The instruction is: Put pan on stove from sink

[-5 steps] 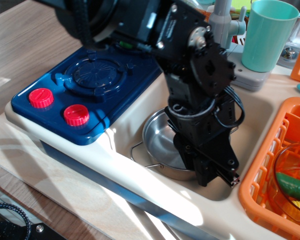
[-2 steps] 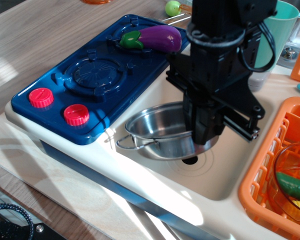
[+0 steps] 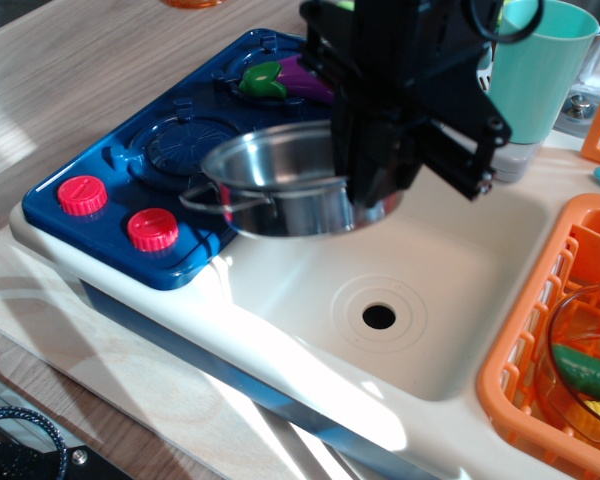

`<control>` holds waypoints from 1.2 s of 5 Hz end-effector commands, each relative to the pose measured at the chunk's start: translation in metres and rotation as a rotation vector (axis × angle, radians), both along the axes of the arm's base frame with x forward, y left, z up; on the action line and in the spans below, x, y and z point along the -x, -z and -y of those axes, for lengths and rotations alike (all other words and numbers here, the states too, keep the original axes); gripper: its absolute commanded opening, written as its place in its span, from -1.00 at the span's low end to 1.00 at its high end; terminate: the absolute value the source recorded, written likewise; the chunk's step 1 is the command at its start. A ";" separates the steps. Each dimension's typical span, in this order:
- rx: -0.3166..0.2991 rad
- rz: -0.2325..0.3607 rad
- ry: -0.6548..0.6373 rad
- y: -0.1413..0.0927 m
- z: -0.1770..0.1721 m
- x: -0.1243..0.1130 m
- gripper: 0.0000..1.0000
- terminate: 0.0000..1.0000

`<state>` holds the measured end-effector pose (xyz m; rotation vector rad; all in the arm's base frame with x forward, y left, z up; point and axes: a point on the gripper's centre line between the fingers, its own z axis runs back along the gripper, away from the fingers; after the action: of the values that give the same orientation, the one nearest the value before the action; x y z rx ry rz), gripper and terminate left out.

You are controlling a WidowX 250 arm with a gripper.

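The shiny steel pan hangs in the air, held by its right rim in my black gripper, which is shut on it. It hovers over the seam between the dark blue stove and the cream sink, tilted a little, one wire handle pointing left. The sink basin is bare, its round drain hole showing. One of my fingertips shows in front of the pan's outer wall.
A purple eggplant lies on the stove's rear burner. Two red knobs sit at the stove's front left. A teal cup stands behind the sink. An orange dish rack with a glass bowl of toy vegetables is at right.
The gripper closed on the pan in the sink, lifted it out and carried it up and left toward the stove. The sink now shows its drain.
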<state>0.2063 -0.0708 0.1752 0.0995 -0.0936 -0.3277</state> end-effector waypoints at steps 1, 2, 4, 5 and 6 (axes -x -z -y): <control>-0.038 0.096 0.012 -0.031 -0.013 -0.007 -1.00 -1.00; -0.014 0.121 0.019 -0.026 -0.038 -0.008 -1.00 -1.00; -0.031 0.240 0.064 0.003 -0.074 -0.015 -1.00 -1.00; -0.017 0.269 0.064 0.022 -0.086 -0.015 -1.00 -1.00; -0.041 0.304 0.066 0.032 -0.096 -0.013 -1.00 -1.00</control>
<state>0.2174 0.0226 0.1380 0.1533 -0.3708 -0.3705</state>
